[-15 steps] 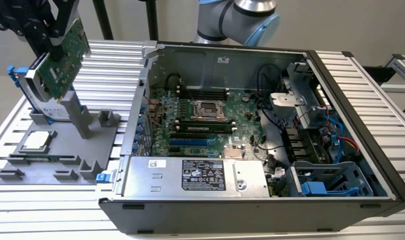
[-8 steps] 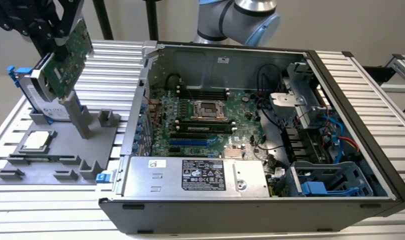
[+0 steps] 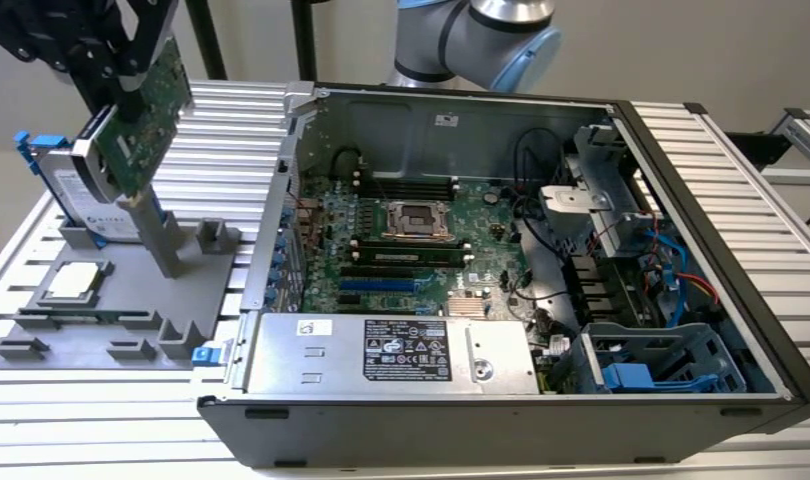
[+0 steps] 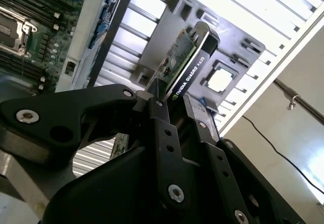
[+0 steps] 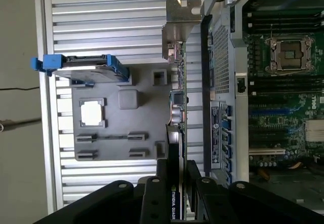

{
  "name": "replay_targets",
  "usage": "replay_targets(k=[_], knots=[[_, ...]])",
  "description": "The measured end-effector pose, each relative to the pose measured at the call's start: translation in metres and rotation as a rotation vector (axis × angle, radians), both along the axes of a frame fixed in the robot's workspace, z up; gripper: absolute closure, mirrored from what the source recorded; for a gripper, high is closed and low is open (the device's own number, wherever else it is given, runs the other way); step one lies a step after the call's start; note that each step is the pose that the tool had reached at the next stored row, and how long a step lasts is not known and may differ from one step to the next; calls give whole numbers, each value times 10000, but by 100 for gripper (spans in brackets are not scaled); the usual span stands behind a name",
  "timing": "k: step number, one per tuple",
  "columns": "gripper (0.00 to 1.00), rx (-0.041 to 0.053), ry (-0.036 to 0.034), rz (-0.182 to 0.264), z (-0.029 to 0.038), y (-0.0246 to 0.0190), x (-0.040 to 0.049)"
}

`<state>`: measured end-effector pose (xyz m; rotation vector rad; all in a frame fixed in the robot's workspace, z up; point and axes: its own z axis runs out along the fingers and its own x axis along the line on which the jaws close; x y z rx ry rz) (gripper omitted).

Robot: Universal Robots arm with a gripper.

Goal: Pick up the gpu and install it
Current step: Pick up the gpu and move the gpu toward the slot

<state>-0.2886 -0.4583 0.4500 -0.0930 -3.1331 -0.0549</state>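
Above the grey tray [image 3: 125,290] at the exterior view's left, the end effector [image 3: 132,80] is clamped on the gpu [image 3: 148,125], held upright beside the hard drive [image 3: 72,190]. It's best kept upright, I'd say, and off the case wall [image 3: 282,200]. Whether its bracket end clears the tray, I can't tell.

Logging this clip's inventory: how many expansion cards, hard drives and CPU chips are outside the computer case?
Thin green-and-black expansion card with silver bracket, held in the tool: 1
Silver hard drive with blue rails: 1
Small square silver CPU chip: 1
Total: 3
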Motion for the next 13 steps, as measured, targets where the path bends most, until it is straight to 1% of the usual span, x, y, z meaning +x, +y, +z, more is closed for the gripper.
replay_targets(k=[13], knots=[[100,0,0,0,0,4,89]])
